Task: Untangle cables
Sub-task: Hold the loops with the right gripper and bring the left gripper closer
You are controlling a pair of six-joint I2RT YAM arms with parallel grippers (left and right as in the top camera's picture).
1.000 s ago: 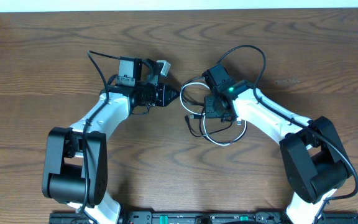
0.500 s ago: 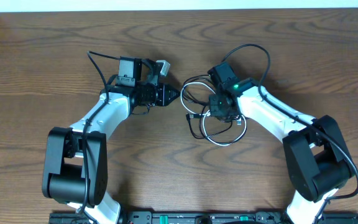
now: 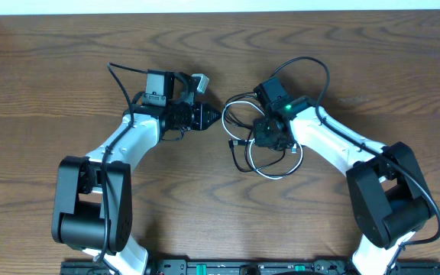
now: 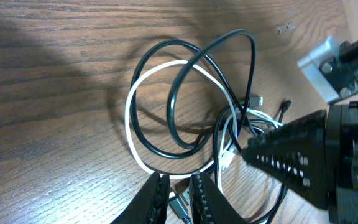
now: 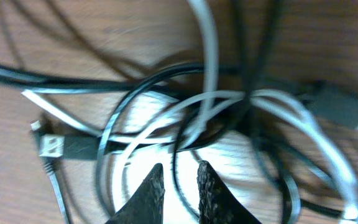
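L gripper [image 4: 179,180]: jaws nearly together, only a thin slit. A bit of cord shows in the slit, but can't tell if it's pinched or just lying below. R gripper [image 5: 179,165]: also a narrow slit, w/ a black strand running into it. View is blurred, so can't tell if it's clamped. Only R's tip sits low over the wood table [image 3: 403,61]; L's is higher up. Cables [image 3: 252,149] lie mid-table as one heap of crossed loops. R gripper hangs right on top of the crossing. L gripper is just beside the heap's left edge, tip pointing at it, held well above the cables. So the heap lies straight ahead of L, i.e. to its right, & directly under R, which makes R the nearer one. The loops are roundish, so no real long axis. The white cord [image 4: 128,118] makes a wide loop bulging toward the robot's side. The black cords [image 4: 170,106] loop out far-left, toward L. Judgement: next move prob. turns on L drawing its loop leftward while R holds or lifts the crossing, i.e. pulling apart, not along. Count: 2 grippers, 1 white cord, at least 2 black cords (exact no. lost in the overlap), at least 3 small plug ends [image 4: 258,99] in L wrist view.
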